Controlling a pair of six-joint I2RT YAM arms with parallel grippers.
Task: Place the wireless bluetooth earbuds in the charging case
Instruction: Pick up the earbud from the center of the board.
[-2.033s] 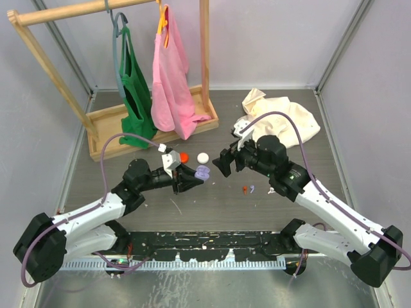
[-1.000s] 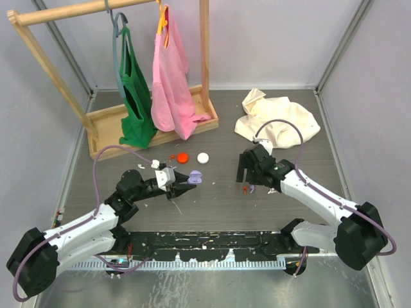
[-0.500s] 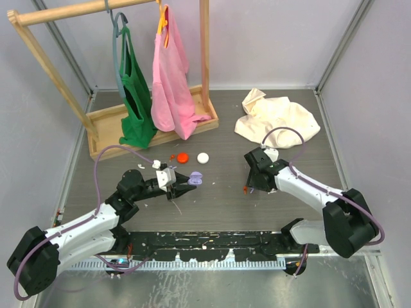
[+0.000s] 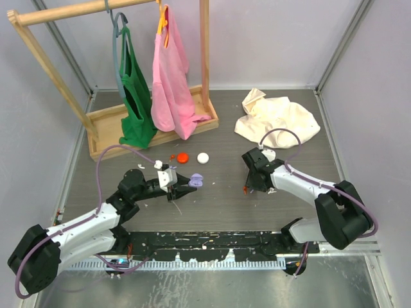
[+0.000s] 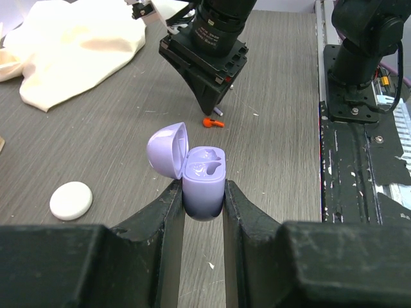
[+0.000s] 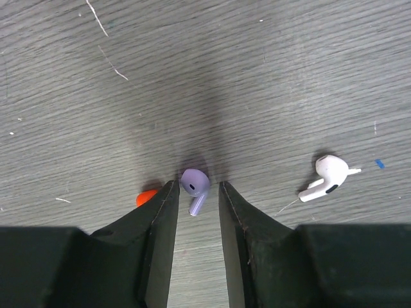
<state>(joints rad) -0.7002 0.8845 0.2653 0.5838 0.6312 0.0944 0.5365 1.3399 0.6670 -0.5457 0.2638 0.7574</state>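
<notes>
sitting between the right fingers [image 6: 160, 218], the lilac earbud [image 6: 194, 183] is seen stem toward the wrist; pinched or not can't be told. case [image 5: 204, 179] is clamped in the left fingers [image 5: 168, 215].

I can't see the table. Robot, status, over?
Left gripper shut on open case. Right gripper straddles lilac earbud, grip unclear. Red earbud alongside.

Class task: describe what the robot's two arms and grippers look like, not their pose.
The left arm and right arm match: white shells between bulky black joints, black bases, each trailed by a looping purple cable. The left gripper and right gripper are black, each with two blunt, tapering fingers.
</notes>
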